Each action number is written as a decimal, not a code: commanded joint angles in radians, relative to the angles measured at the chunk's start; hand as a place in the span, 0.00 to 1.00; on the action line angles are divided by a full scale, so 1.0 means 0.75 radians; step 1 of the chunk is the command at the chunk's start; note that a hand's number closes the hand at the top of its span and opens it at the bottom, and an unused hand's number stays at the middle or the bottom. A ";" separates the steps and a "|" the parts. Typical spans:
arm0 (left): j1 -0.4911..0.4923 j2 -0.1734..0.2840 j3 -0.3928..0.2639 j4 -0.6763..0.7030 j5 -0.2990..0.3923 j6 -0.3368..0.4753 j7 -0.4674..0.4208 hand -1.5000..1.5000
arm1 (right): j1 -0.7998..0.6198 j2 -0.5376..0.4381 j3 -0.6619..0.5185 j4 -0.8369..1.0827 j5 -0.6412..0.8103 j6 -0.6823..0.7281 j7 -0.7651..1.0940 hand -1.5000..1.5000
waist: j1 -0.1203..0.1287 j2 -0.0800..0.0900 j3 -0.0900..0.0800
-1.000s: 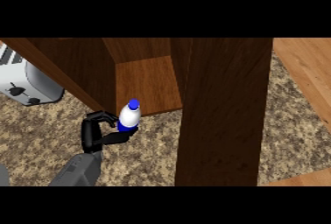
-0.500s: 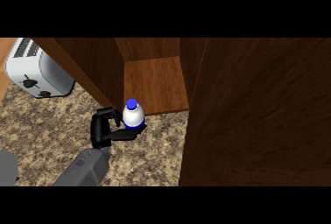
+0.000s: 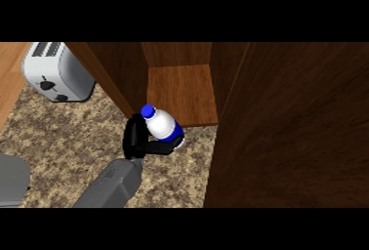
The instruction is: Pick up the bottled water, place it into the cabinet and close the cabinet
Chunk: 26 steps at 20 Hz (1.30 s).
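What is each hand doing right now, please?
Left hand: closed round the bottled water, held at the front edge of the open cabinet.
Right hand: does not show in the head view.

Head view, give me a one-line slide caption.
Left hand holds the bottled water at the open cabinet, toaster behind.

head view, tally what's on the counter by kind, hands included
Bottled water: 1, held in the hand
Toaster: 1
Wooden cabinet: 1, door open
Hand: 1, fingers curled round the bottle
Total: 4
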 commanded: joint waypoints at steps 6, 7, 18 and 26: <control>0.027 0.019 -0.043 -0.222 0.008 -0.318 0.052 1.00 | 0.200 0.053 -0.043 -0.276 -0.108 0.043 0.103 1.00 | 0.081 -0.011 0.002; 0.061 0.003 -0.064 -0.220 -0.005 -0.358 0.011 1.00 | 0.170 0.066 0.016 -0.315 -0.054 -0.012 0.133 1.00 | 0.086 -0.009 0.001; 0.397 0.264 -0.114 -0.613 0.018 -0.534 0.141 0.00 | 0.143 0.023 0.074 -0.375 0.031 0.008 0.137 1.00 | 0.094 -0.014 0.001; 0.682 0.510 -0.021 -0.875 0.024 -0.567 0.068 0.00 | 0.145 0.037 0.352 -0.479 0.007 -0.068 0.221 1.00 | 0.107 -0.018 -0.001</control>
